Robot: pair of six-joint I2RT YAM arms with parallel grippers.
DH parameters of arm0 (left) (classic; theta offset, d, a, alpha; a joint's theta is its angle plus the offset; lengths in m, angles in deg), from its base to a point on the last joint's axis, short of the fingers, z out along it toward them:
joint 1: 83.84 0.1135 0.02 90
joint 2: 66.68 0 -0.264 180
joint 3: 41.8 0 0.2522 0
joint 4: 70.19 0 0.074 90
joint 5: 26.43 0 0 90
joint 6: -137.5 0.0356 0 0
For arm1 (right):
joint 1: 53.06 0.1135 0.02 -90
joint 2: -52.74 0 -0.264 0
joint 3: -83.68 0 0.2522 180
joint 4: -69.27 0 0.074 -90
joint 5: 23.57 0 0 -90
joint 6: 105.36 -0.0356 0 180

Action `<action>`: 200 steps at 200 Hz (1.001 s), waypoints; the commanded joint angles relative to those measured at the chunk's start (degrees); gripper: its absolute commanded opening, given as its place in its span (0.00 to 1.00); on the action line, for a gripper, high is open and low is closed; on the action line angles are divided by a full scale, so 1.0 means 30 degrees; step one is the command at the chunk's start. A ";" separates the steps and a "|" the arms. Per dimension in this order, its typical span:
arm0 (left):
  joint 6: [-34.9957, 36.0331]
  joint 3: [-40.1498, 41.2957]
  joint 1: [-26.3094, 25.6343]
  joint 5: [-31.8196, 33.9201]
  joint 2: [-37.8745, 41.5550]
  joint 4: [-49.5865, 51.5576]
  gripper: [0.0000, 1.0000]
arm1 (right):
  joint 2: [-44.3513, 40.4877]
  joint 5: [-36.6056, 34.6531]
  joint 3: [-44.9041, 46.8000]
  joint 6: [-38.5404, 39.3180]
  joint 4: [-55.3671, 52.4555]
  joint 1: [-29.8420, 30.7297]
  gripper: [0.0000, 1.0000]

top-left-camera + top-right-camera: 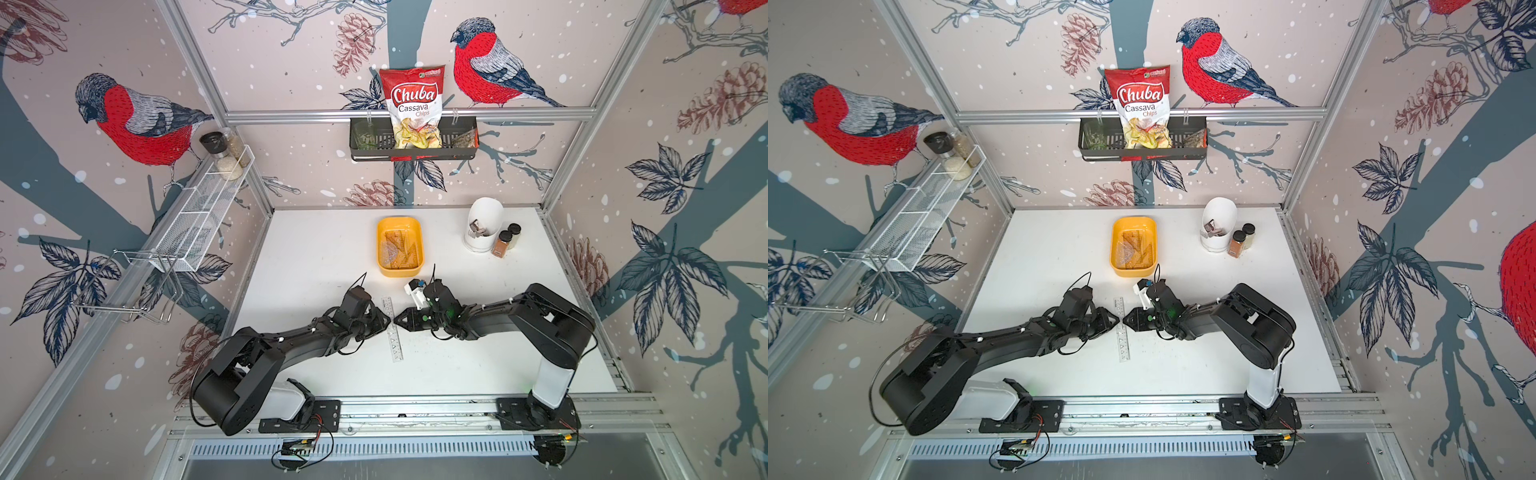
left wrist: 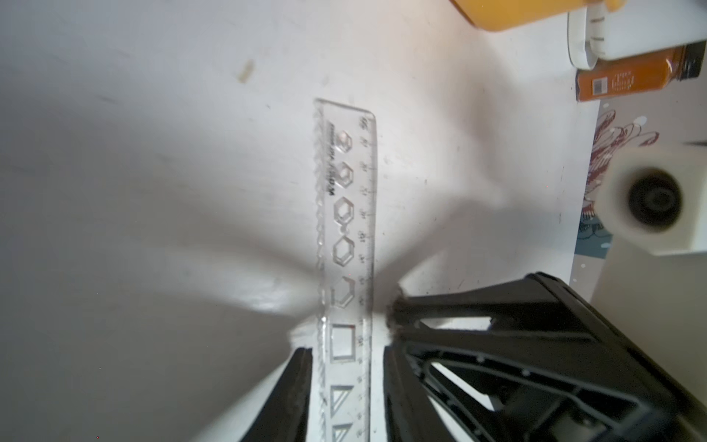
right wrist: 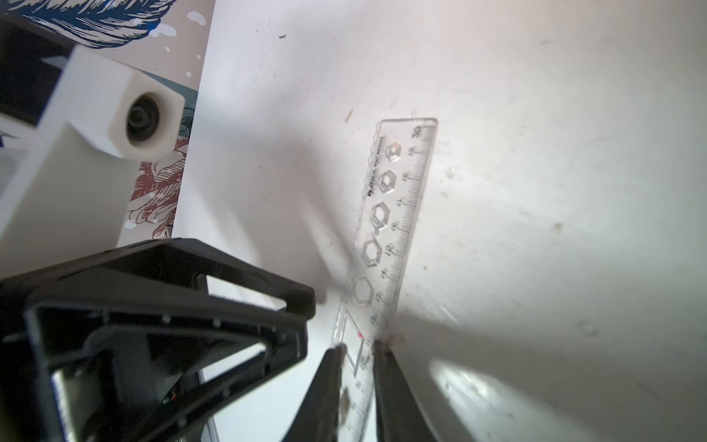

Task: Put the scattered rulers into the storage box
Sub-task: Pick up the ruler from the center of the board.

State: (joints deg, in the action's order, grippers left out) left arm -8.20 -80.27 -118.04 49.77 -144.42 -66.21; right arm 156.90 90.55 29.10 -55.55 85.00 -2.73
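Gathering step: judging by the bare counter (image 1: 316, 249), this is the last loose piece. One clear stencil ruler (image 1: 395, 345) lies outside the storage box (image 1: 400, 272).
Top views, ruler: flat at lower centre of the frame, below the box and apart from it, the same in both top views.
Top views, tools: the left tool (image 1: 386, 325) and right tool (image 1: 397, 322) meet tip to tip at the ruler's middle, one from each side.
Top views, box: yellow-orange, at upper centre. Several see-through rulers (image 1: 1133, 249) lie flat and overlapping inside; I cannot count them.
Top views, other holders: the white pot (image 1: 484, 214) at upper right holds small pieces I cannot name. The wall basket (image 1: 415, 156) holds a chips bag (image 1: 413, 104).
Left wrist, left tool (image 2: 344, 352): jaws wider than the ruler (image 2: 344, 229), a sliver of counter showing at each long edge; it holds nothing.
Right wrist, right tool (image 3: 357, 348): jaws narrow, part open at the ruler; this is not yet a pinch.
Next move: probably a brief closing of the right tool at the ruler, before any carry up-frame to the box. The thin, slick plastic may twist in an edge grip. The ruler is long against the box, so it should go in along the box's long side.
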 commanded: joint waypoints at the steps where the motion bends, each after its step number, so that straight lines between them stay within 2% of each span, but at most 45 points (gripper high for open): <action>1: -0.0466 0.0193 0.0283 0.0557 0.0247 0.0391 0.37 | -0.0150 -0.0078 -0.0128 0.0391 -0.0116 0.0179 0.22; 26: -0.0652 0.0312 0.0457 0.0390 0.0167 -0.0115 0.51 | 0.0208 0.0017 -0.0440 0.0387 0.0012 0.0213 0.22; 45: -0.0681 0.0210 0.0478 0.0196 0.0029 -0.0275 0.57 | 0.0408 0.0105 -0.0544 0.0329 0.0100 0.0232 0.22; 113: -0.0827 0.0299 0.0508 -0.0143 -0.0490 -0.0759 0.58 | 0.1317 0.0200 -0.0706 0.0326 0.0189 0.0187 0.22; 153: -0.1023 0.0535 0.0442 -0.0808 -0.1913 -0.1929 0.54 | 0.1781 0.0193 -0.0487 0.0356 0.0162 0.0013 0.21; 200: -0.1149 0.0443 0.0130 -0.1226 -0.2946 -0.2707 0.36 | 0.2253 0.0338 -0.0588 0.0445 0.0103 -0.0076 0.21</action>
State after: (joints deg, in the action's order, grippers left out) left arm -10.96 -79.31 -116.81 48.48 -152.13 -80.13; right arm 162.41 93.28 27.33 -55.52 89.40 -2.97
